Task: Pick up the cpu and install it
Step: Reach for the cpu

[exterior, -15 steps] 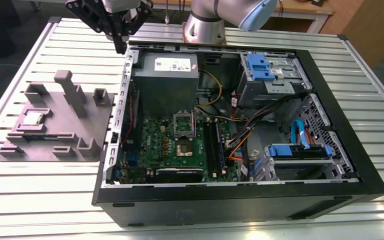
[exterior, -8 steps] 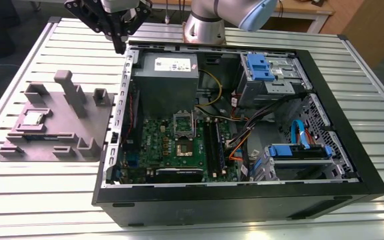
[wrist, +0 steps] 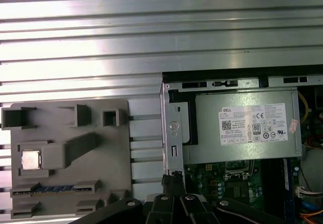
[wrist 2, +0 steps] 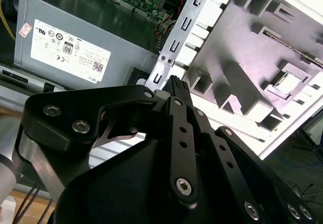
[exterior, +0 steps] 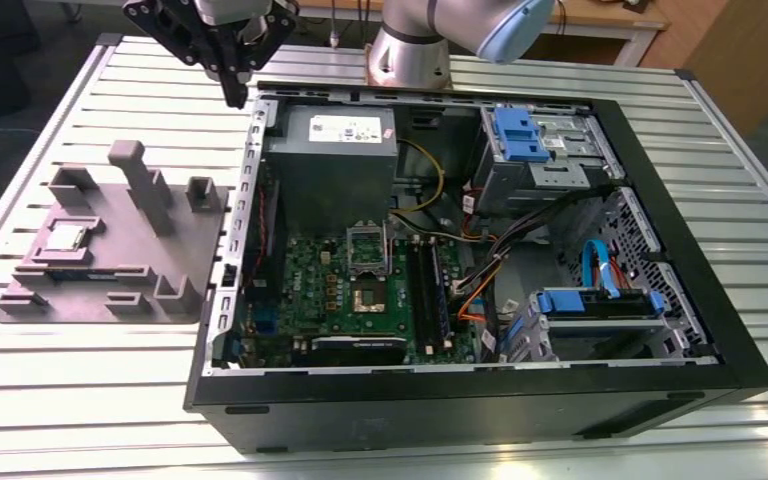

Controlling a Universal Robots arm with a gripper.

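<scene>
Picking out the cpu [exterior: 64, 237] straight away: small, flat, square, silver-grey on top with a thin paler rim. Lies flat in a square pocket of the grey moulded tray [exterior: 117, 262], toward the exterior view's left, out on the ribbed metal desk [exterior: 91, 400] beside the open computer case [exterior: 491, 395]. Same cpu [wrist: 31, 159] in the first wrist view, bright against the dull plastic.

Over to the gripper [exterior: 235, 95]: clenched tight, fingers pressed together, clutching nothing. Hangs over the case's side wall near its far corner, close to the big grey box [exterior: 337, 160] and well apart from the chip.

White label on that box, crowded with small print and symbols.

Now the room to move: open air above the pocket, upright posts close by on the tray, a strip of bare desk between tray and case wall. Inside the case, green motherboard [exterior: 357, 290] exposed, hemmed by cables.
</scene>
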